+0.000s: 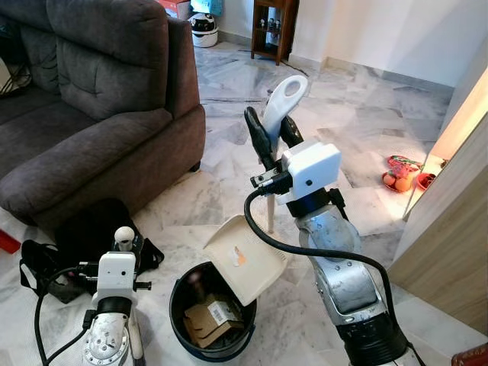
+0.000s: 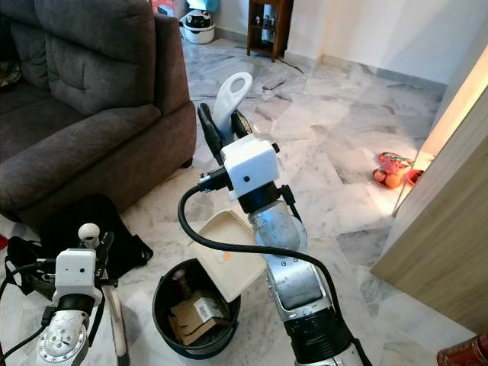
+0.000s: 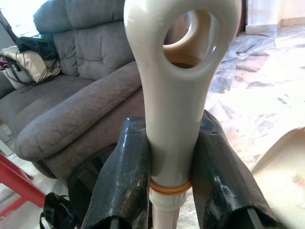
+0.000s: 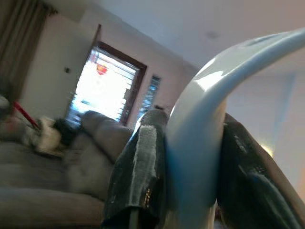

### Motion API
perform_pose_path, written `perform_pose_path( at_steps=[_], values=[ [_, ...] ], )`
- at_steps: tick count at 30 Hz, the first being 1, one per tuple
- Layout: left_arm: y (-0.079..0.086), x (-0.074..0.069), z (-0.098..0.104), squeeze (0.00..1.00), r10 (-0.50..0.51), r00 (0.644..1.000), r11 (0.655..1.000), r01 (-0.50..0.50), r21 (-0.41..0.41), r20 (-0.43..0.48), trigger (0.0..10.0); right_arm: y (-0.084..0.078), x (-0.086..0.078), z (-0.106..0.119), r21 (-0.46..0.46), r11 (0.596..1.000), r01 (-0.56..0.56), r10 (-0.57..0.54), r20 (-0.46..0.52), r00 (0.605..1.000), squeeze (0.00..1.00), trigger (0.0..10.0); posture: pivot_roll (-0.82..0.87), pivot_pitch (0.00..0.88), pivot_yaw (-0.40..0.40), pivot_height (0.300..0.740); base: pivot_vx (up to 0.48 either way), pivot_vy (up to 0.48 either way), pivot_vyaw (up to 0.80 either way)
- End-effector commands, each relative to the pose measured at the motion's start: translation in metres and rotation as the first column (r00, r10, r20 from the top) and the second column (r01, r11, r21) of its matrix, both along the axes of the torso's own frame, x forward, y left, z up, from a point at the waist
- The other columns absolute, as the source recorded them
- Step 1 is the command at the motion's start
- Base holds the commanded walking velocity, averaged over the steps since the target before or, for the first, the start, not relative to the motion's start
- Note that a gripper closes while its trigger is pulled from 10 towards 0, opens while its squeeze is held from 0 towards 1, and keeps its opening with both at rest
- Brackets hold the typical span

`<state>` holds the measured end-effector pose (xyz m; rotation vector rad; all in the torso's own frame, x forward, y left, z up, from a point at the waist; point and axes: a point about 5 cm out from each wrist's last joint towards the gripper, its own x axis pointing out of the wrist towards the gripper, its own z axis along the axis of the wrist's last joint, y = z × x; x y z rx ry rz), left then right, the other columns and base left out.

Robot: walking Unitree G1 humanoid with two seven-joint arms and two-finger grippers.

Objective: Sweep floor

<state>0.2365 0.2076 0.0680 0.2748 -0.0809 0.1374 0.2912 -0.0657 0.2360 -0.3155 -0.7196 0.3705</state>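
My right gripper (image 1: 273,128) is shut on the white loop handle (image 1: 284,101) of a long-handled dustpan. In the right wrist view its fingers (image 4: 143,167) clamp that handle (image 4: 200,143). The cream pan (image 1: 245,261) hangs tilted over a black bin (image 1: 183,293) on the marble floor. A cardboard scrap with a barcode label (image 1: 213,316) lies inside the bin. Low on the left, my left gripper (image 1: 123,245) is shut on the cream broom handle (image 3: 174,119), just below its loop end (image 1: 123,234).
A grey sofa (image 1: 91,99) fills the left. A black bag with straps (image 1: 84,236) lies at its foot, beside my left arm. A wooden panel (image 1: 450,221) stands on the right, with oranges and red dishes (image 1: 404,174) on the floor nearby. A wooden shelf (image 1: 273,30) stands at the back.
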Motion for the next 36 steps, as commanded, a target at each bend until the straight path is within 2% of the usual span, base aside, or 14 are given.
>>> perform_pose_path(
  at_steps=[1,4,8,14,16,18,19,21,23,26,27,28,31,36],
  values=[
    [-0.001,0.002,0.008,0.0,-0.017,0.999,0.999,0.016,0.041,0.042,10.0,-0.005,-0.002,0.013,-0.127,0.988,0.091,-0.072,0.148,0.986,0.0,10.0,0.17,0.054,-0.001,0.74,0.0,0.0,0.0],
    [0.0,0.001,0.008,0.0,-0.019,0.999,0.999,0.017,0.045,0.039,10.0,-0.021,0.005,0.01,-0.113,0.976,0.188,-0.172,0.144,0.975,0.0,10.0,0.17,0.054,0.001,0.74,0.0,0.0,0.0],
    [0.0,0.002,0.008,0.0,-0.022,0.999,0.999,0.021,0.043,0.035,10.0,-0.03,0.009,0.011,-0.077,0.971,0.227,-0.216,0.13,0.968,0.0,10.0,0.17,0.053,0.001,0.74,0.0,0.0,0.0],
    [-0.004,0.002,0.005,0.0,-0.041,0.999,0.998,0.04,0.039,0.019,10.0,-0.038,0.014,0.005,-0.095,0.952,0.291,-0.277,0.135,0.951,0.0,10.0,0.17,0.052,0.001,0.74,0.0,0.0,0.0],
    [-0.005,0.002,0.005,0.0,-0.041,0.999,0.998,0.041,0.037,0.019,10.0,-0.046,0.018,-0.004,-0.095,0.94,0.328,-0.319,0.101,0.942,0.0,10.0,0.17,0.05,0.0,0.74,0.0,0.0,0.0],
    [-0.005,0.002,0.004,0.0,-0.051,0.999,0.998,0.05,0.031,0.015,10.0,-0.066,0.026,-0.031,-0.078,0.912,0.402,-0.405,-0.024,0.914,0.0,10.0,0.17,0.049,-0.003,0.74,0.0,0.0,0.0],
    [-0.005,0.002,0.004,0.0,-0.051,0.999,0.998,0.05,0.031,0.015,10.0,-0.066,0.026,-0.031,-0.078,0.912,0.402,-0.405,-0.024,0.914,0.0,10.0,0.17,0.049,-0.003,0.74,0.0,0.0,0.0],
    [-0.006,0.001,0.004,0.0,-0.061,0.998,0.998,0.06,0.027,0.013,10.0,-0.078,0.028,-0.054,-0.101,0.888,0.448,-0.457,-0.098,0.884,0.0,10.0,0.17,0.05,-0.003,0.74,0.0,0.0,0.0],
    [-0.006,0.001,0.005,0.0,-0.062,0.998,0.998,0.062,0.026,0.013,10.0,-0.081,0.029,-0.059,-0.109,0.884,0.454,-0.465,-0.113,0.878,0.0,10.0,0.17,0.05,-0.003,0.74,0.0,0.0,0.0],
    [-0.008,0.0,0.005,0.0,-0.076,0.997,0.997,0.076,0.019,0.013,10.0,-0.086,0.028,-0.082,-0.126,0.882,0.455,-0.472,-0.2,0.859,0.0,10.0,0.17,0.053,-0.002,0.74,0.0,0.0,0.0],
    [-0.009,0.0,0.006,0.0,-0.081,0.997,0.997,0.081,0.018,0.015,10.0,-0.09,0.028,-0.096,-0.1,0.88,0.464,-0.473,-0.273,0.838,0.0,10.0,0.17,0.052,-0.003,0.74,0.0,0.0,0.0],
    [-0.009,0.0,0.006,0.0,-0.081,0.997,0.997,0.081,0.018,0.015,10.0,-0.09,0.028,-0.096,-0.1,0.88,0.464,-0.473,-0.273,0.838,0.0,10.0,0.17,0.052,-0.003,0.74,0.0,0.0,0.0],
    [-0.01,0.0,0.007,0.0,-0.086,0.996,0.996,0.085,0.014,0.019,10.0,-0.097,0.027,-0.115,-0.084,0.868,0.489,-0.484,-0.361,0.797,0.0,10.0,0.18,0.052,-0.002,0.74,0.0,0.0,0.0],
    [-0.01,0.0,0.008,0.0,-0.094,0.995,0.996,0.094,0.011,0.02,10.0,-0.101,0.025,-0.134,-0.099,0.861,0.499,-0.492,-0.413,0.766,0.0,10.0,0.18,0.051,-0.001,0.74,0.0,0.0,0.0]
  ],
)
